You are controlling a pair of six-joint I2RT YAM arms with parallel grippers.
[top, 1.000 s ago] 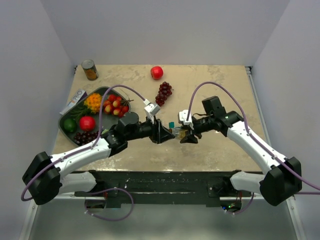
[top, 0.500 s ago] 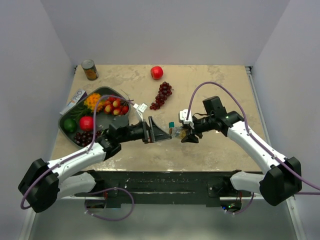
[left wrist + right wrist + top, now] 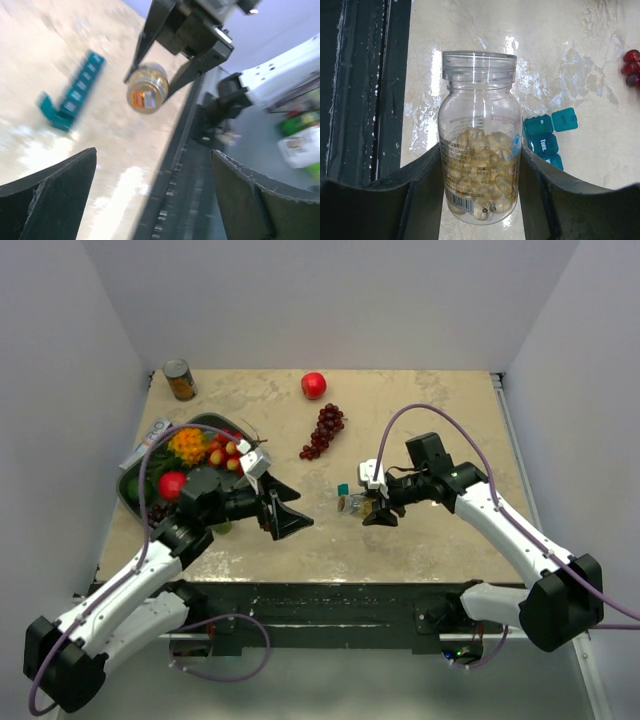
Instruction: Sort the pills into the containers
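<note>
My right gripper (image 3: 480,155) (image 3: 376,510) is shut on a clear pill bottle (image 3: 479,150) (image 3: 352,504) (image 3: 147,93). The bottle is held above the table, has a clear cap on its mouth, and is part full of pale yellow pills (image 3: 485,175). Just beyond it the teal containers (image 3: 543,141) (image 3: 342,489) (image 3: 76,92) lie in one row on the table, with the end lid (image 3: 564,119) flipped open. My left gripper (image 3: 292,516) (image 3: 154,152) stands wide open and empty, well to the left of the bottle and pointing at it.
A dark green tray (image 3: 203,423) of fruit sits at the left under my left arm. Purple grapes (image 3: 323,430), a red apple (image 3: 314,385) and a can (image 3: 180,380) lie farther back. The table's dark front rail (image 3: 365,85) runs close beside the bottle.
My left gripper was at the bottle's mouth a second ago. It has opened wide and drawn back to the left. The right gripper and the bottle have stayed put.
</note>
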